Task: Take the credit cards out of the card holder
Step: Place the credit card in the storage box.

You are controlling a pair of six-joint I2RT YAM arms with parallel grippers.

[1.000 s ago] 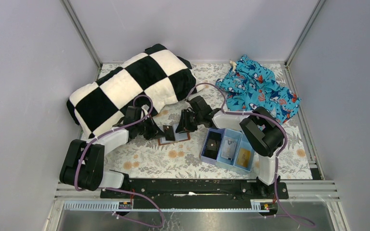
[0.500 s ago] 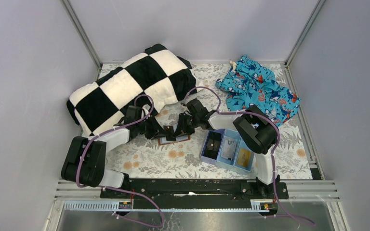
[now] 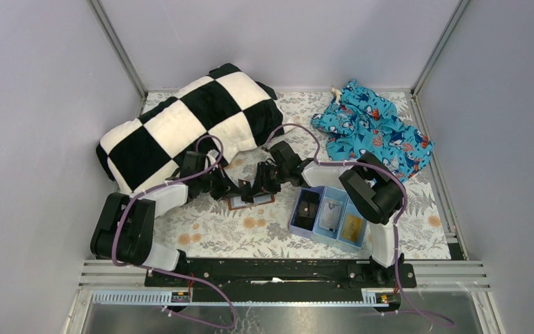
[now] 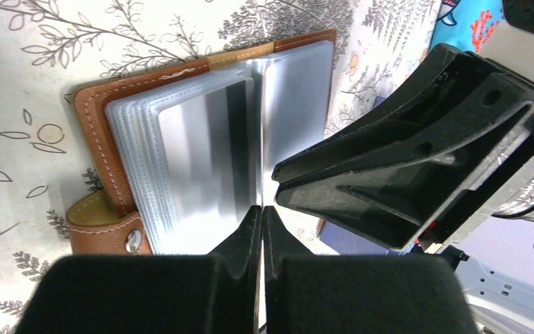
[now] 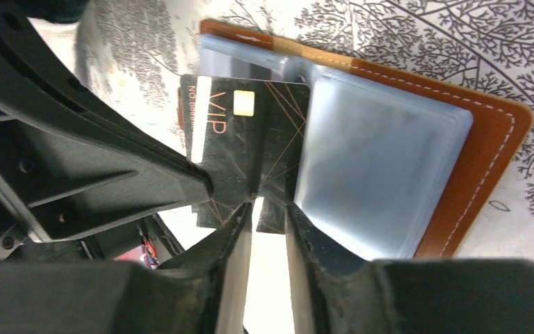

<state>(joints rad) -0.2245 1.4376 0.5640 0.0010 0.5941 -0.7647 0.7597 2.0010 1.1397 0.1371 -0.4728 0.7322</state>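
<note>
Soft, even light from above fills the top view, and shadows are faint. Both wrist views are bright. Grey glare bands streak the clear sleeves of the card holder, and the left gripper and right gripper blur close to the lens.

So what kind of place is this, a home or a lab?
Probably a lab test cell: plain grey walls box in a floral-covered table, with robot arms bolted to a rail.

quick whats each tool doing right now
left tool: closed, tips at the card holder sleeves, holding anything cannot be told
right tool: narrow gap with the black vip card edge in it, grip cannot be told
</note>
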